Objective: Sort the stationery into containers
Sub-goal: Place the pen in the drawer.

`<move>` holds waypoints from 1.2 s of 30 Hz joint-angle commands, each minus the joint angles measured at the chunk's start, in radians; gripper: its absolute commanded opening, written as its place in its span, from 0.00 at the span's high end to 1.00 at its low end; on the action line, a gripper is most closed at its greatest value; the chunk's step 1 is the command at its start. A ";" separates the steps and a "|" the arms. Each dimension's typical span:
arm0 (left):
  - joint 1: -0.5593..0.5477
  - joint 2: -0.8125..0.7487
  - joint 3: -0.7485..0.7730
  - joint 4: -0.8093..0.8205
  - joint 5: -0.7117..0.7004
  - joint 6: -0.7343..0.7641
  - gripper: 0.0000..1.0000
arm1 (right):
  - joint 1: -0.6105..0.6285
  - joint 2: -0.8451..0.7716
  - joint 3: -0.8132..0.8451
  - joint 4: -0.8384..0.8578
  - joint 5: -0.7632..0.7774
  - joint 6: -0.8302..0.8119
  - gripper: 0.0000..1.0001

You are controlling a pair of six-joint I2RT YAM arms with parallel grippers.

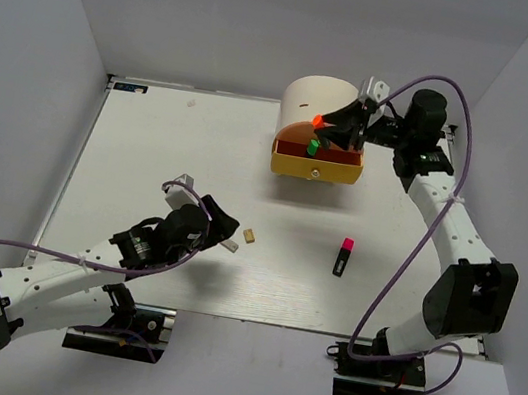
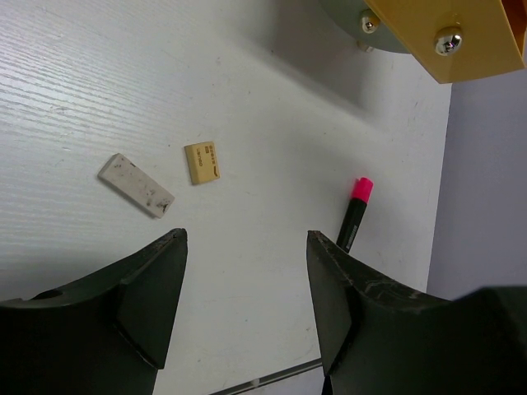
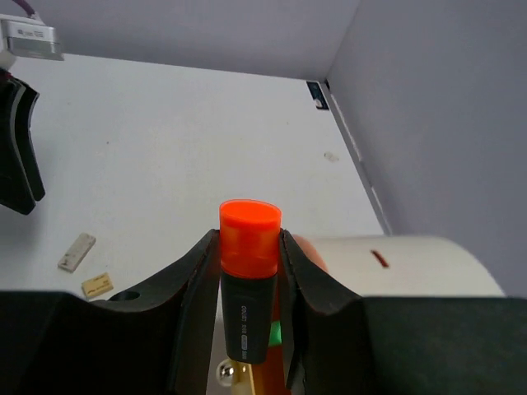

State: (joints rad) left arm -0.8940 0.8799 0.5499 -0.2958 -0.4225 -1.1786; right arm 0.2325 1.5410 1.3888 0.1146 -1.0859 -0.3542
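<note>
My right gripper (image 1: 327, 125) (image 3: 249, 240) is shut on the orange-capped highlighter (image 3: 249, 271) (image 1: 318, 121), held cap-up over the open yellow drawer (image 1: 316, 168) of the cream unit (image 1: 314, 94). A green-capped highlighter (image 1: 312, 146) lies in that drawer. On the table lie the pink-capped highlighter (image 1: 343, 257) (image 2: 355, 216), the tan eraser (image 1: 250, 237) (image 2: 202, 162) and the grey eraser (image 1: 230, 247) (image 2: 136, 185). Above the table, just left of the erasers, my left gripper (image 1: 220, 223) (image 2: 245, 240) hangs open with nothing between its fingers.
The yellow drawer front (image 2: 445, 33) with its round knob (image 2: 449, 36) shows at the top right of the left wrist view. Grey walls close in the white table (image 1: 147, 168) on three sides.
</note>
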 commanded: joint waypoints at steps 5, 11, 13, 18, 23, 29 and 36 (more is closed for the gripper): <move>0.000 -0.007 -0.004 -0.014 -0.013 -0.004 0.30 | 0.063 0.099 0.101 0.065 -0.132 -0.058 0.99; 0.000 -0.028 -0.004 -0.034 -0.022 -0.015 0.30 | 0.119 0.168 0.141 0.082 -0.100 -0.091 0.99; 0.000 -0.039 -0.013 -0.043 -0.022 -0.015 0.30 | 0.131 0.200 0.150 0.076 -0.075 -0.112 0.99; 0.000 -0.048 -0.013 -0.063 -0.032 -0.024 0.30 | 0.142 0.232 0.168 0.020 -0.025 -0.218 0.99; 0.000 -0.058 -0.022 -0.063 -0.032 -0.033 0.30 | 0.145 0.251 0.159 0.020 0.032 -0.261 1.00; 0.000 -0.058 -0.022 -0.063 -0.032 -0.033 0.30 | 0.149 0.251 0.133 0.046 0.092 -0.243 1.00; 0.000 -0.058 -0.022 -0.072 -0.032 -0.033 0.30 | 0.154 0.255 0.112 0.057 0.116 -0.229 0.98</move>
State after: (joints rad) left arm -0.8940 0.8402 0.5339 -0.3519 -0.4351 -1.2057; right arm 0.3798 1.7916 1.5070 0.1314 -0.9874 -0.5827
